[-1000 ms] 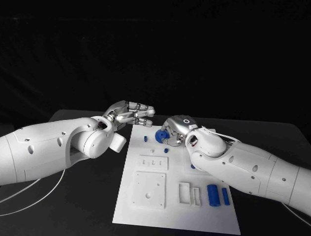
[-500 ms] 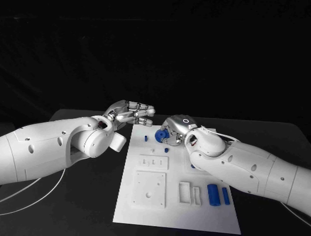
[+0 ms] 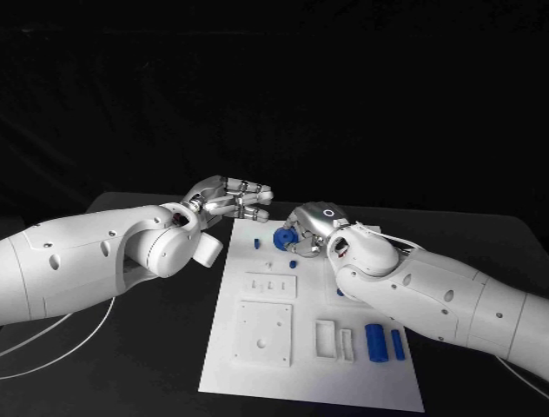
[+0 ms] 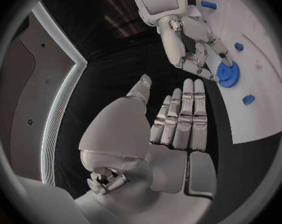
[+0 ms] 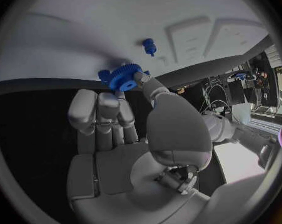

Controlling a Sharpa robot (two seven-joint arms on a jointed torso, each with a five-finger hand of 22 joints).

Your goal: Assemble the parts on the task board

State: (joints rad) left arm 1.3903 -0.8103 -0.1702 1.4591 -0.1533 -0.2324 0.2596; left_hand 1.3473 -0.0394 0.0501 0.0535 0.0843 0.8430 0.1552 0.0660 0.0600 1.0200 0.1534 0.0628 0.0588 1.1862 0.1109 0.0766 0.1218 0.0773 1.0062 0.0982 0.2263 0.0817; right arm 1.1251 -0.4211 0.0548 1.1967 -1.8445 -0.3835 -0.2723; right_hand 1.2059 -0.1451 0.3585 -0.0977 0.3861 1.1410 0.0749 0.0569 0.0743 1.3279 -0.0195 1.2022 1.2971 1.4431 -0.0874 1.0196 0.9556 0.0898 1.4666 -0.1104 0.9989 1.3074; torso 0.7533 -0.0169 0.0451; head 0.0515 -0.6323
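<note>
I saw the board (image 3: pixel 310 382) at lower centre, the gear (image 3: pixel 286 239) on its top end, two cylinders (image 3: pixel 376 343) at its lower right.

My arms are glossy white shells, fat and rounded, with little dark screw holes dotted along them. My left hand (image 3: pixel 231 200) and right hand (image 3: pixel 310 228) are silver segmented metal. There's a small ring mark on the right wrist, and a thin white cable (image 3: pixel 49 343) at 8 o'clock.
</note>
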